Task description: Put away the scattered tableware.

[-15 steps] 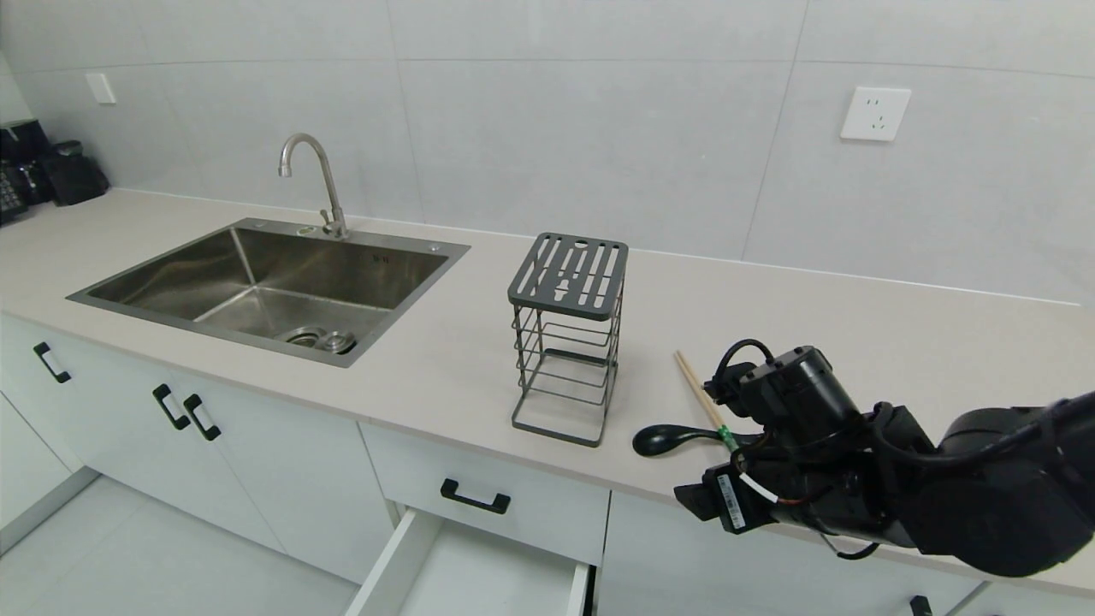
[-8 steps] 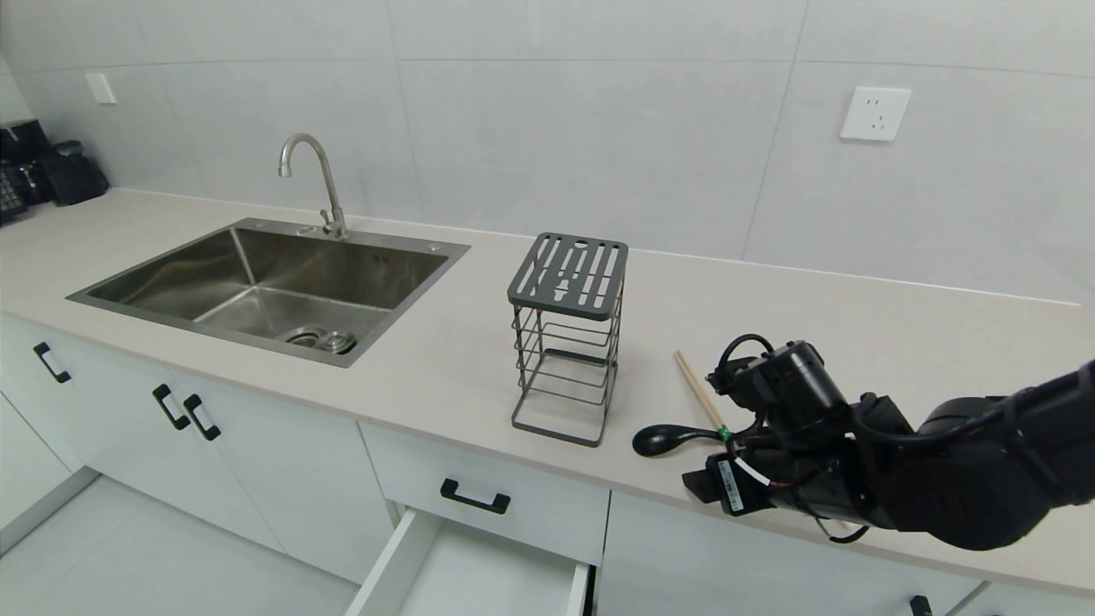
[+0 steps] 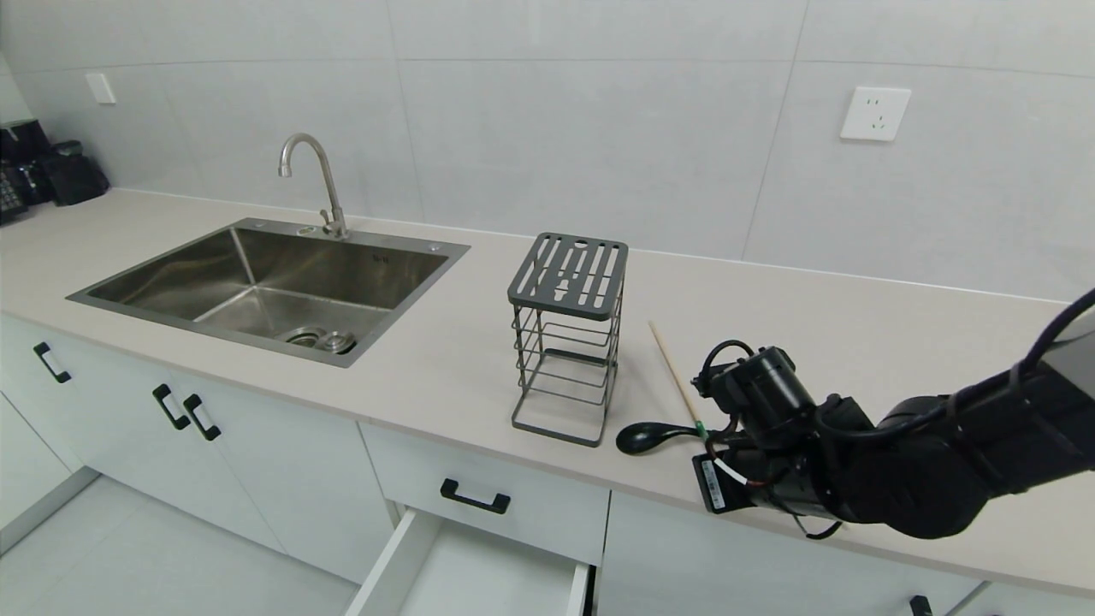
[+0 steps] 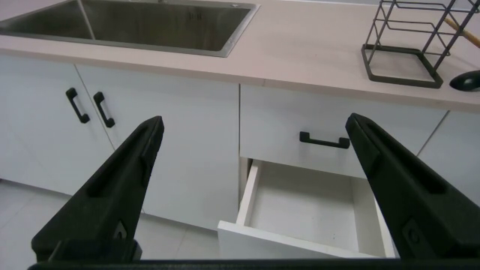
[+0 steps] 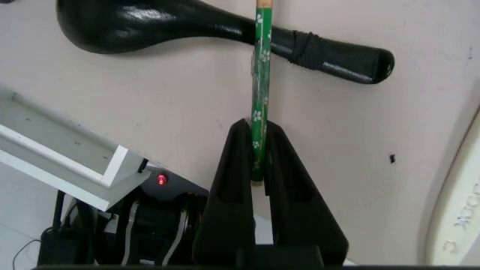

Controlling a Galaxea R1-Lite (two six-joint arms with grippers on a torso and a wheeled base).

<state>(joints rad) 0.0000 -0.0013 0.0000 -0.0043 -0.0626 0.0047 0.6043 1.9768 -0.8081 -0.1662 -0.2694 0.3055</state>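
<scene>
A wooden chopstick (image 3: 673,373) with a green patterned end (image 5: 260,90) is pinched in my right gripper (image 3: 713,435), which is shut on it low over the counter near the front edge. Its free end points toward the back wall. A black spoon (image 3: 643,437) lies on the counter under the chopstick, which crosses its handle (image 5: 330,56). The grey wire utensil rack (image 3: 566,334) stands just left of them. My left gripper (image 4: 251,191) is open, above counter height in front of the cabinets.
An open drawer (image 4: 307,214) sticks out below the rack (image 4: 401,64). The steel sink (image 3: 257,287) with its tap lies to the left. A white curved object (image 5: 457,202) sits by the right gripper. A wall socket (image 3: 874,113) is behind.
My right gripper has shifted left with the chopstick, whose free end now points farther back. The black spoon has slid a little left, toward the rack.
</scene>
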